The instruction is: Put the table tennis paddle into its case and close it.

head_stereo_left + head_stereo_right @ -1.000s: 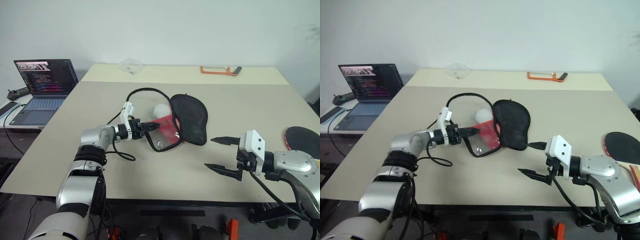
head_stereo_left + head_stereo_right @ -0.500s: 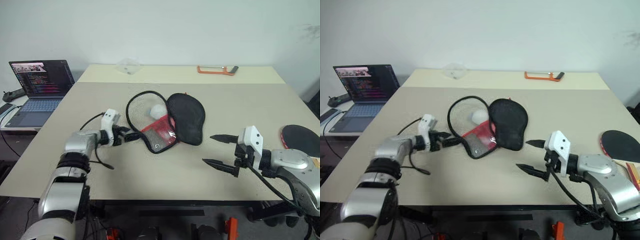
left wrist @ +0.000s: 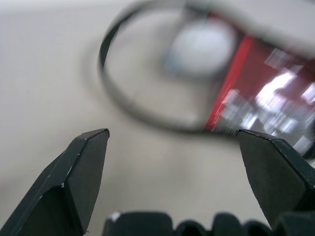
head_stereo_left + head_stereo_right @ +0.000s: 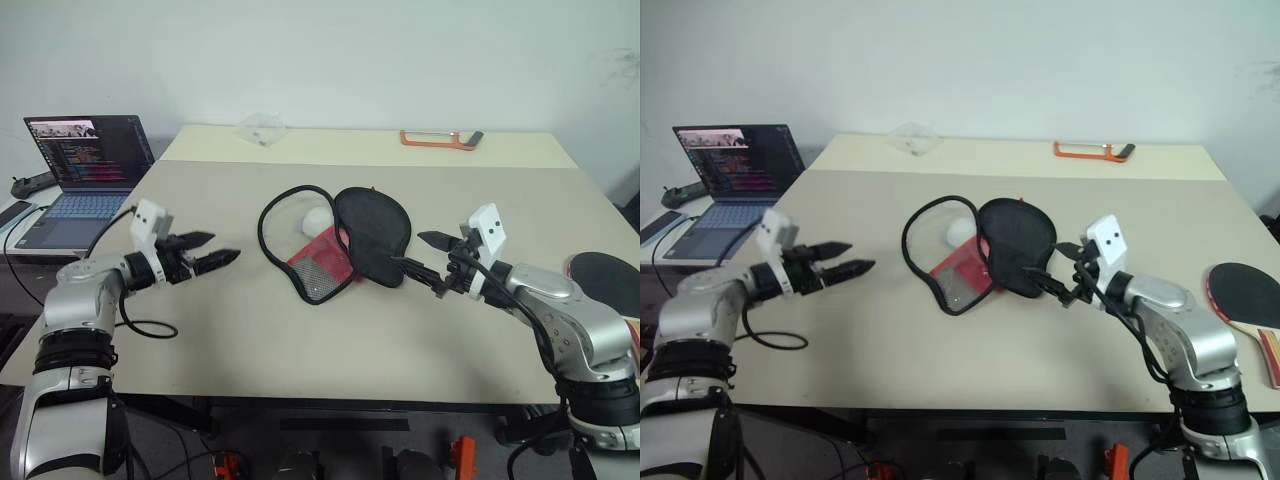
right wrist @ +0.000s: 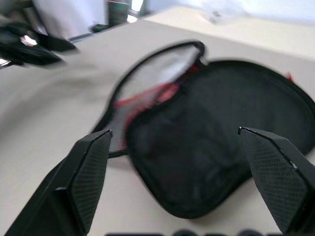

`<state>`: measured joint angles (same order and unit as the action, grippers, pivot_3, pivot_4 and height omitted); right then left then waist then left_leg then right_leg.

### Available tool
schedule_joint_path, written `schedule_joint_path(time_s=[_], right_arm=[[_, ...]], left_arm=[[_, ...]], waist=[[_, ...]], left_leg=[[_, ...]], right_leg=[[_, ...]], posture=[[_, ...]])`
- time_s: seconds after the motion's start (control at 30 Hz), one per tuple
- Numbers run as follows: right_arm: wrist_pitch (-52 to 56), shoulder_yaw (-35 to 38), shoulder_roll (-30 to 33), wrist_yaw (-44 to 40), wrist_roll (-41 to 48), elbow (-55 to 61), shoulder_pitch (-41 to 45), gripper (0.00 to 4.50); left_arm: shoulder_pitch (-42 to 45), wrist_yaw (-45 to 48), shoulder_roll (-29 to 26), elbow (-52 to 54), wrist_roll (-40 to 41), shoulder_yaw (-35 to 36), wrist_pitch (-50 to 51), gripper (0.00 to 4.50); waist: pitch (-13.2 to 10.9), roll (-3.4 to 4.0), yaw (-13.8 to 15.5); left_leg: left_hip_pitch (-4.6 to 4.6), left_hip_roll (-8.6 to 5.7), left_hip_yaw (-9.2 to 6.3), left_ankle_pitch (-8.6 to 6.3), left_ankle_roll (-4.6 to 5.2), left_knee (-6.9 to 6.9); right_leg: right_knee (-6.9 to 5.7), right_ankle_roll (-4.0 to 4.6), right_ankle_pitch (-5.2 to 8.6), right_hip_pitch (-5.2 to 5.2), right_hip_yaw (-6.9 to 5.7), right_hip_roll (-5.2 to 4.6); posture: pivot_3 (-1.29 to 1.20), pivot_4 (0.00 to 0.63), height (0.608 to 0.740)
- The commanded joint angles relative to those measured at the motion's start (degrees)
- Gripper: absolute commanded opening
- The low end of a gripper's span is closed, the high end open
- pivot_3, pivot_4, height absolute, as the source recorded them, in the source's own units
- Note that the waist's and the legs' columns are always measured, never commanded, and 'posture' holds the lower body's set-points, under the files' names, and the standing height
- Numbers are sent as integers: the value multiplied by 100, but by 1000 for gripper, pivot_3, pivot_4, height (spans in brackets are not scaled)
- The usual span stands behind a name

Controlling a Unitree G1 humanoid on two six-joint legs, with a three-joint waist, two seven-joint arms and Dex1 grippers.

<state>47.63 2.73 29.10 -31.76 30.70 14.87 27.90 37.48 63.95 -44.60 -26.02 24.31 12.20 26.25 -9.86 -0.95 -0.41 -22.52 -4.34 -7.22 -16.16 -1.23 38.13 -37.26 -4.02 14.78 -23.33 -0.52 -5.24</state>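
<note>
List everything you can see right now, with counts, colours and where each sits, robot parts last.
case: one, black and red, unzipped, table middle.
table tennis ball: one, pale, inside the case's open loop.
table tennis paddle: one, black face, table's right edge.
laptop: one, open, side desk at left.
orange object: one, far table edge.
clear plastic item: one, far edge.
left tool: open, left of the case.
right tool: open, at the case's black flap.
</note>
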Motion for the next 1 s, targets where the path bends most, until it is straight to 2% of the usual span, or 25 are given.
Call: schedule_joint_path(time_s=[0.03, 0.17, 0.37, 0.63, 0.83, 1.0], right_arm=[[430, 84, -329, 564, -24, -255, 355, 4500], [623, 75, -843, 1113, -188, -743, 697, 4500], [863, 195, -1565, 1696, -269, -1486, 955, 4500], [1932, 863, -1662, 1891, 317, -869, 586, 4500], [2937, 1667, -2260, 2105, 1089, -687, 515, 4500], [2980, 1962, -2712, 2440, 1160, -833, 590, 4500]], left_arm=[[-10, 187, 25, 1172, 489, -5, 442, 4493], [35, 331, 44, 1617, 473, -285, 481, 4493], [294, 493, 116, 1332, 291, -587, 220, 4493], [391, 666, 104, 1088, 222, -681, 13, 4493], [425, 694, 206, 985, 164, -745, -57, 4493], [481, 690, 268, 951, 112, -764, -66, 4493]], waist=[[0, 0, -30], [1, 3, -128], [1, 2, -163], [2, 2, -193], [2, 2, -225], [2, 2, -251]], left_leg=[[0, 0, 0, 0, 0, 0], [2, 1, 5, 1, -1, -2], [3, 1, 30, 4, -5, -1], [1, 1, 85, 7, -2, -1], [6, 5, 101, 7, -1, -3], [13, 3, 110, 7, 0, 0]], right_leg=[[0, 0, 0, 0, 0, 0], [-7, 1, -1, -5, 5, 1], [-55, 4, 1, -40, 33, 2], [-84, 6, 2, -75, 95, 6], [-97, 6, 2, -82, 113, 10], [-125, 6, 3, -90, 125, 11]], posture=[[0, 150, 740], [0, 150, 740], [0, 150, 740], [0, 150, 740], [0, 150, 740], [0, 150, 740]])
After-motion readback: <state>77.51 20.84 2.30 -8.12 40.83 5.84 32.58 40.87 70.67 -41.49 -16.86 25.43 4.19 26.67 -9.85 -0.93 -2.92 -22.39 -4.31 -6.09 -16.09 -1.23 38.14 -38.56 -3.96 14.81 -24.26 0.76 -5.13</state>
